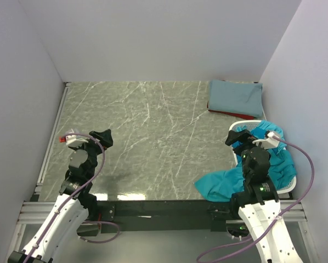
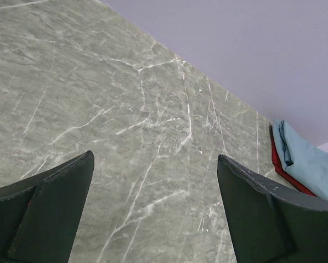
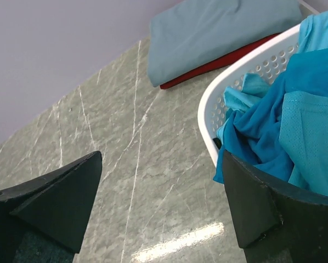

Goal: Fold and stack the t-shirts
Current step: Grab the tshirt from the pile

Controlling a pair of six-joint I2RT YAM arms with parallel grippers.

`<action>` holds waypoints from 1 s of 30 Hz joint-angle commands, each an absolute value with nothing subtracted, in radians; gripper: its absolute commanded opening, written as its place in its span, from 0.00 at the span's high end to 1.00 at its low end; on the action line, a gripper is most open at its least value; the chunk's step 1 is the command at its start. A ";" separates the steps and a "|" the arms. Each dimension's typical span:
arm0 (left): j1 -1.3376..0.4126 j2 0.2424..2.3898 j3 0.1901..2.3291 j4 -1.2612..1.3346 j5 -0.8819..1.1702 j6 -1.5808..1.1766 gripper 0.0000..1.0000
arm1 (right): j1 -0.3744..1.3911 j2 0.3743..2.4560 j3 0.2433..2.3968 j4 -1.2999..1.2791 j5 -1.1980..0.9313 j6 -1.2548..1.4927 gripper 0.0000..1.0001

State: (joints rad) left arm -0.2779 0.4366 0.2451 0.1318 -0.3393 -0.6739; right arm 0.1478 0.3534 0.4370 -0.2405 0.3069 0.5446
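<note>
A folded grey-blue t-shirt [image 1: 236, 97] lies on a folded dark red one [image 1: 230, 113] at the table's back right; both show in the right wrist view [image 3: 219, 33] and the left wrist view [image 2: 309, 164]. Teal t-shirts [image 1: 273, 159] fill a white basket [image 1: 239, 126] at the right, and one [image 1: 219, 185] spills over its near side onto the table. They also show in the right wrist view [image 3: 284, 120]. My left gripper [image 1: 105, 137] is open and empty above the bare table at the left. My right gripper [image 1: 236, 138] is open and empty beside the basket's left rim.
The white perforated basket's rim [image 3: 230, 82] stands just right of my right gripper. Grey walls close the table at the back and both sides. The marble tabletop [image 1: 147, 137] stretches between the two arms.
</note>
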 commanded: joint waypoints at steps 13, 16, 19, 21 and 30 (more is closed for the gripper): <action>-0.273 0.459 0.259 0.155 -0.328 -0.684 0.01 | 0.144 0.416 0.485 -0.363 0.563 0.639 0.00; -0.273 0.462 0.259 0.155 -0.330 -0.689 0.00 | 0.146 0.449 0.502 -0.396 0.623 0.690 0.00; -0.273 0.472 0.261 0.161 -0.325 -0.687 0.01 | 0.144 0.483 0.517 -0.448 0.713 0.732 0.00; -0.275 0.485 0.264 0.160 -0.325 -0.689 0.01 | 0.144 0.506 0.540 -0.506 0.817 0.813 0.00; -0.273 0.518 0.265 0.172 -0.316 -0.692 0.00 | 0.144 0.508 0.509 -0.491 0.903 0.865 0.00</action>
